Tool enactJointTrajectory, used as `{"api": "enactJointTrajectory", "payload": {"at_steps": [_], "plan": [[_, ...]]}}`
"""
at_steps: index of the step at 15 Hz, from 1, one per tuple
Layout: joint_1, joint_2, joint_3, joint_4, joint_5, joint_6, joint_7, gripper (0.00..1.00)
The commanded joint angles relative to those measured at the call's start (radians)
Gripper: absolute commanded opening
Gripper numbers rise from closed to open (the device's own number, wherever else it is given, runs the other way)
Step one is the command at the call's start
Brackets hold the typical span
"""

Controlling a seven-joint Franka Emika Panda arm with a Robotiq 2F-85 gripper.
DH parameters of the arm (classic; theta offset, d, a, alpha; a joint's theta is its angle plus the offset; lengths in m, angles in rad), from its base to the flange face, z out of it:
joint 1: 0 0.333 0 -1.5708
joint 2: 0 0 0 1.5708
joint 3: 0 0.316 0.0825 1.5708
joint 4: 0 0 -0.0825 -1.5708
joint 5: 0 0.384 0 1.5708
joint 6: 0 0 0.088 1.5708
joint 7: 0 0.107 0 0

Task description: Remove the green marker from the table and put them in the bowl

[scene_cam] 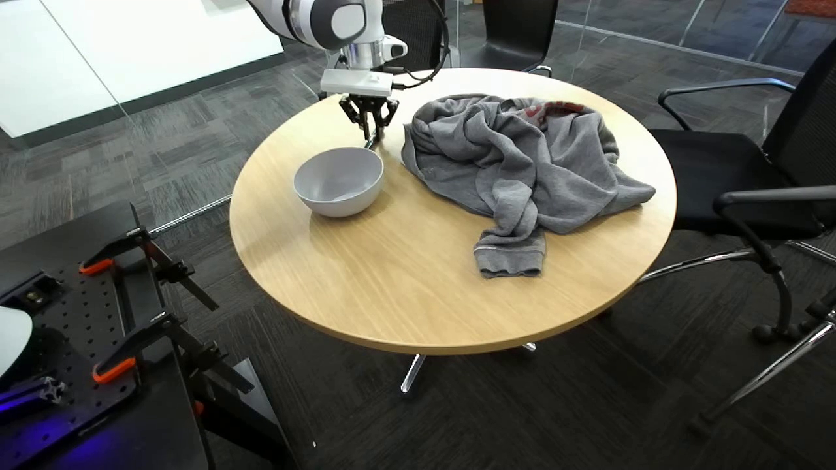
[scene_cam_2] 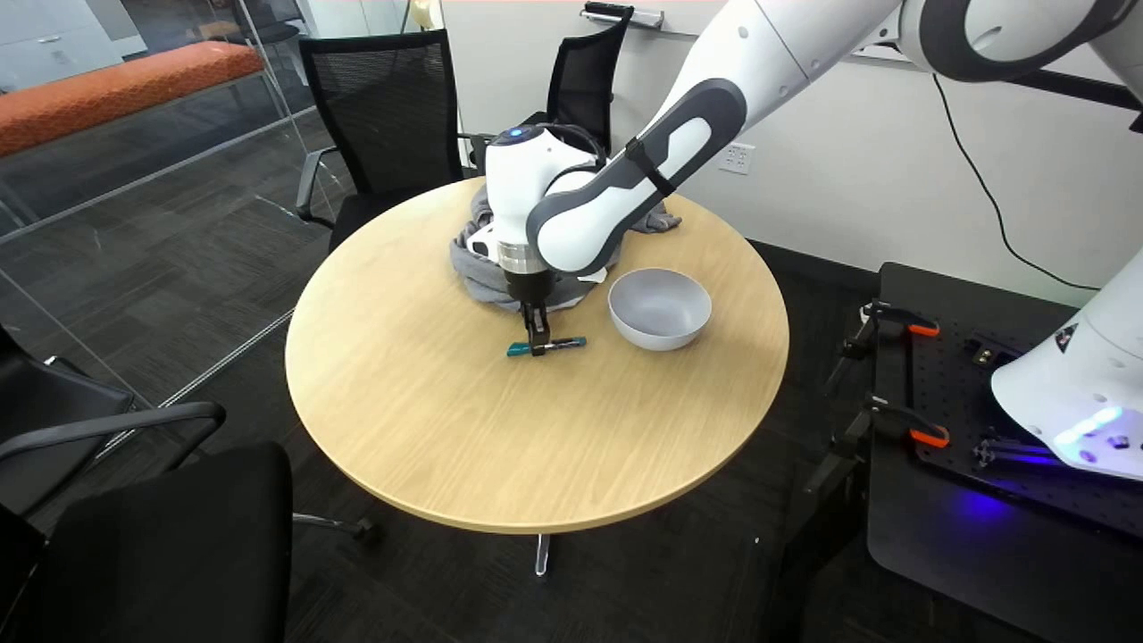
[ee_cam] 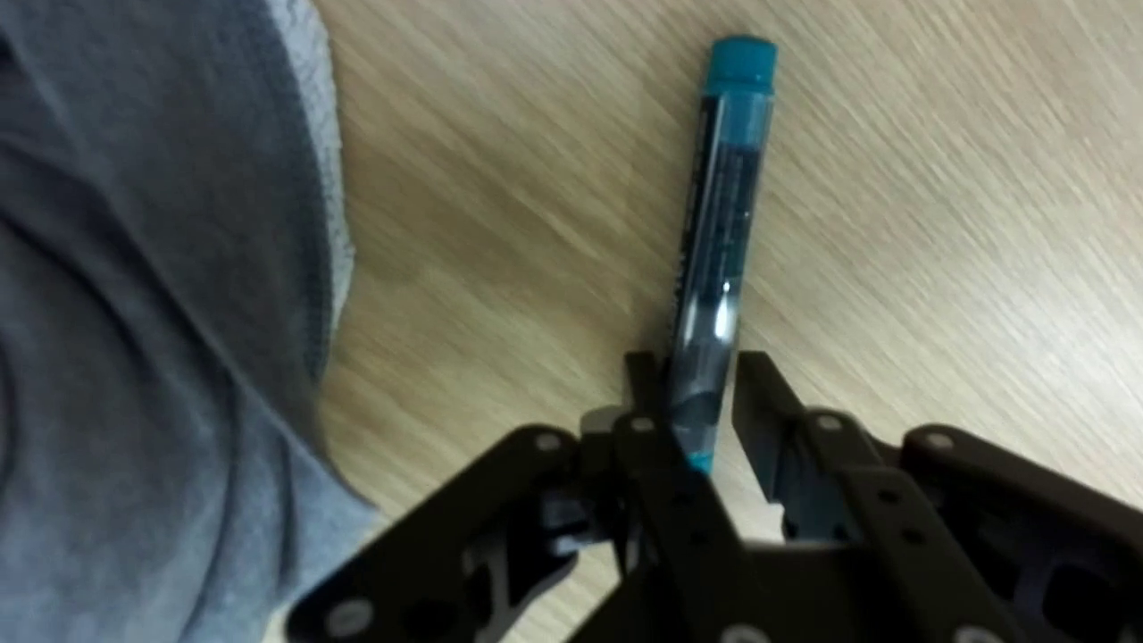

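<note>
The marker, dark with teal ends, lies at the tabletop in an exterior view [scene_cam_2: 567,343] and fills the middle of the wrist view [ee_cam: 721,214]. My gripper [ee_cam: 692,379] is down around its near end, which the left finger partly hides. The fingers are close together. The left finger seems to touch or nearly touch the marker. A thin strip of table shows between the marker and the right finger, so it looks narrowly open. The grey bowl stands upright beside the marker's far end in both exterior views [scene_cam: 339,183] [scene_cam_2: 661,308].
A crumpled grey sweatshirt [scene_cam: 516,163] lies on the round wooden table [scene_cam: 405,281], close to the gripper; its edge fills the left of the wrist view [ee_cam: 161,339]. Black chairs [scene_cam: 718,170] surround the table. The arm's clamped base bench [scene_cam_2: 982,518] stands apart.
</note>
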Motion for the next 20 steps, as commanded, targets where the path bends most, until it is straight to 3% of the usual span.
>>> {"api": "enactJointTrajectory", "payload": {"at_steps": [1,8,15,20], "plan": [[0.004,0.009,0.001,0.051,-0.008,-0.051,-0.001,0.00],[0.007,-0.111,-0.006,0.019,-0.016,-0.066,0.013,0.05],[0.041,-0.305,-0.016,-0.010,-0.036,-0.439,0.007,0.05],[0.017,-0.454,-0.017,-0.157,-0.048,-0.498,-0.032,0.05]]}}
